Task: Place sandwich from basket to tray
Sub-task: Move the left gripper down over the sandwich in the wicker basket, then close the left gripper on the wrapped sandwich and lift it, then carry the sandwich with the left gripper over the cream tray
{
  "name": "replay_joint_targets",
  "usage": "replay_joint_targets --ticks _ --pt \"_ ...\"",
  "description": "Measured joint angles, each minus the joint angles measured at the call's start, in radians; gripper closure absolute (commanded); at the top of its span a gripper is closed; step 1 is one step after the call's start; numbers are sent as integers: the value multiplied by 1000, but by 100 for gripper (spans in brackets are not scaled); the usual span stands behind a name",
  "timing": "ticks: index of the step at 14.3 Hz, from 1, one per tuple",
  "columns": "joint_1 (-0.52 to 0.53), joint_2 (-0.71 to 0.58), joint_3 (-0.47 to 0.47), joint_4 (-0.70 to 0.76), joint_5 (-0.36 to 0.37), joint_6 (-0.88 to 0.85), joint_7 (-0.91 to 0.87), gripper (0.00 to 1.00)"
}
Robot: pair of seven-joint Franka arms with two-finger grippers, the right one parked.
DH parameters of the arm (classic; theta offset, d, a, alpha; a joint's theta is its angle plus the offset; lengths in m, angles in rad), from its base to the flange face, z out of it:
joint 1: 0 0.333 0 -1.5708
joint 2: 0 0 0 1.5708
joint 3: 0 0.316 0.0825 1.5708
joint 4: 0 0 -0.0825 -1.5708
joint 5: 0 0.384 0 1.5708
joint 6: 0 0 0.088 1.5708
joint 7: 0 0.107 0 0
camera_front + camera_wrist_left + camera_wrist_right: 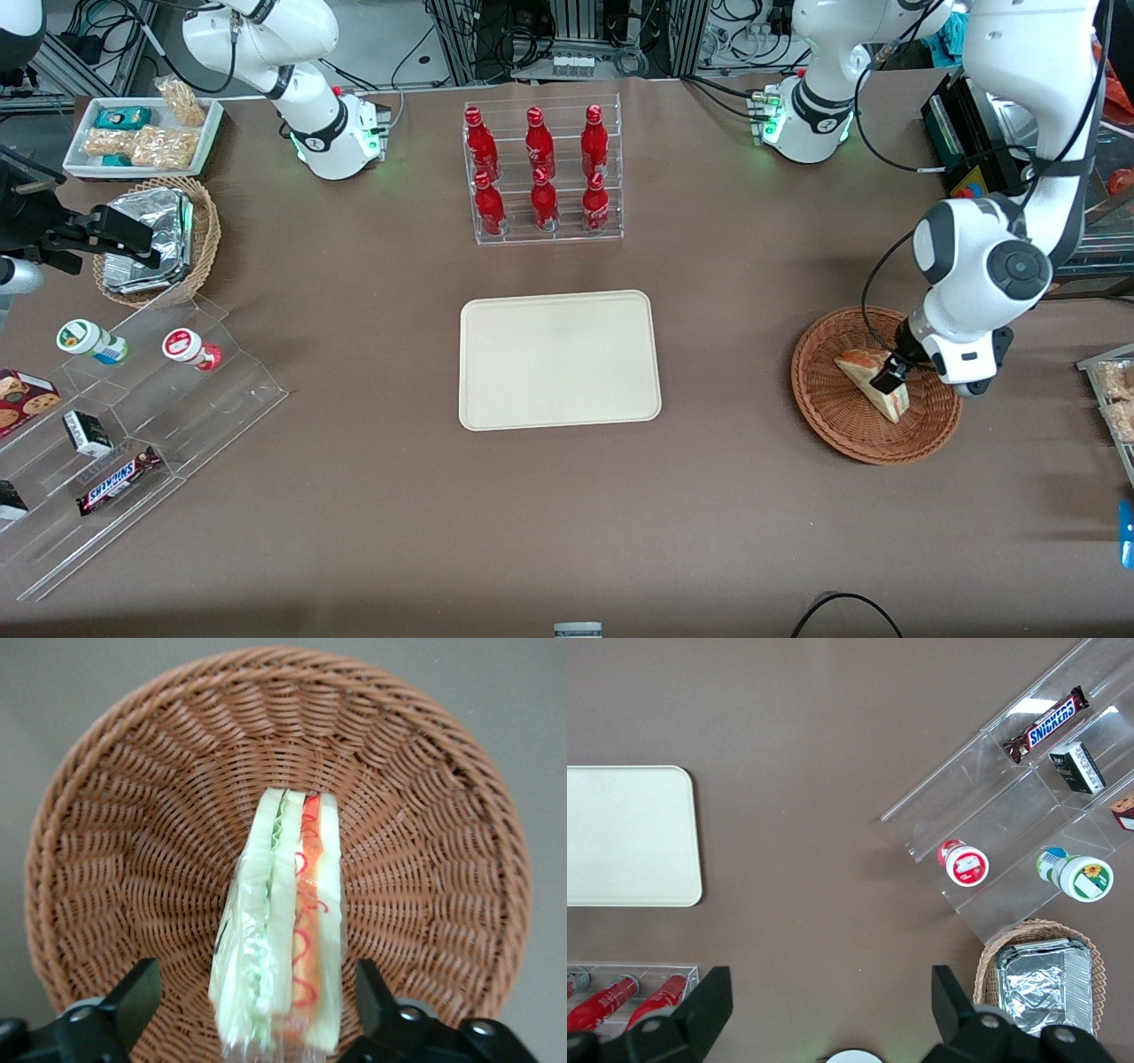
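Note:
A wrapped triangular sandwich with red, orange and green filling lies in the round reddish-brown wicker basket toward the working arm's end of the table. My left gripper is above the basket, open, one finger on each side of the sandwich with a gap to the wrap on both sides. The cream-beige tray lies flat in the middle of the table with nothing on it.
A clear rack of red bottles stands farther from the front camera than the tray. Toward the parked arm's end are a tan basket of foil packets, a white snack tray and a clear stepped stand with snacks.

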Motion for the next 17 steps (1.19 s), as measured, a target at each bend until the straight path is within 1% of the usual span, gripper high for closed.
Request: replay_joint_targets --ticks 1,2,5,6,8,10,11,13,14,15,17 --pt "0 17 0 4 0 5 0 91" --pt "0 27 0 6 0 6 0 97" --pt "-1 30 -1 31 0 -15 0 98" --pt "-4 29 -2 60 0 -65 2 98" --pt "-34 27 -6 161 3 -241 38 100" --pt "-98 24 -9 253 3 -411 116 99" --pt "-139 22 -10 275 4 -449 156 98" --pt "-218 22 -18 288 3 -480 296 98" --pt "-253 25 -32 297 1 -486 365 96" --pt "-295 33 -45 310 0 -487 388 97" --pt "-385 67 -65 348 -10 -487 367 98"
